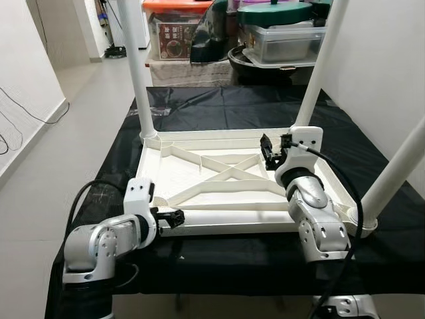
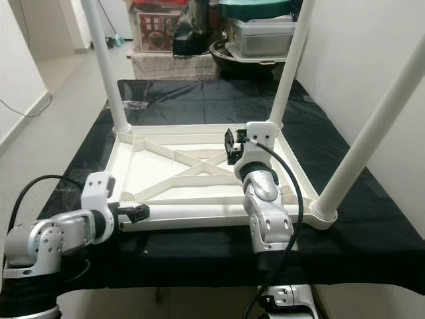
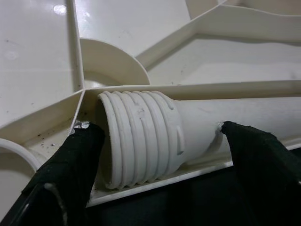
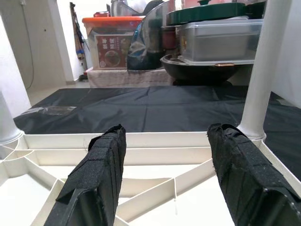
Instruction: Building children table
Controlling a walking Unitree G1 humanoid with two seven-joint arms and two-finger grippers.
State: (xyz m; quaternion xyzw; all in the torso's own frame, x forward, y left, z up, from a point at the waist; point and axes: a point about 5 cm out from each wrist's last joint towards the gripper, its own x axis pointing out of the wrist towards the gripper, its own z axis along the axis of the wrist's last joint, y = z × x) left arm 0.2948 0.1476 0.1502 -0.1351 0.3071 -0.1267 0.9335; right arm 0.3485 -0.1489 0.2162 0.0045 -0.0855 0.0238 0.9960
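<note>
The upturned white tabletop (image 1: pixel 219 174) lies in the middle of the frame on a black-covered table (image 1: pixel 219 106), ribs up. Three legs already stand in its corners. The fourth leg (image 1: pixel 232 218) lies loose along the lower edge, threaded end (image 3: pixel 136 139) toward the empty socket at lower left.

It looks like hollow moulded plastic: light, stiff and smooth, so likely slippery. The plain tube just behind the threads seems the best hold, leaving the threads free to screw in.

The left gripper (image 1: pixel 171 217), at lower left, has its jaws spread either side of that threaded end, not visibly pinching. The right gripper (image 1: pixel 271 151), right of centre, hovers above the ribs with jaws spread on nothing.

Across the top, lidded plastic bins (image 1: pixel 285 36) are stacked; their contents cannot be made out.
</note>
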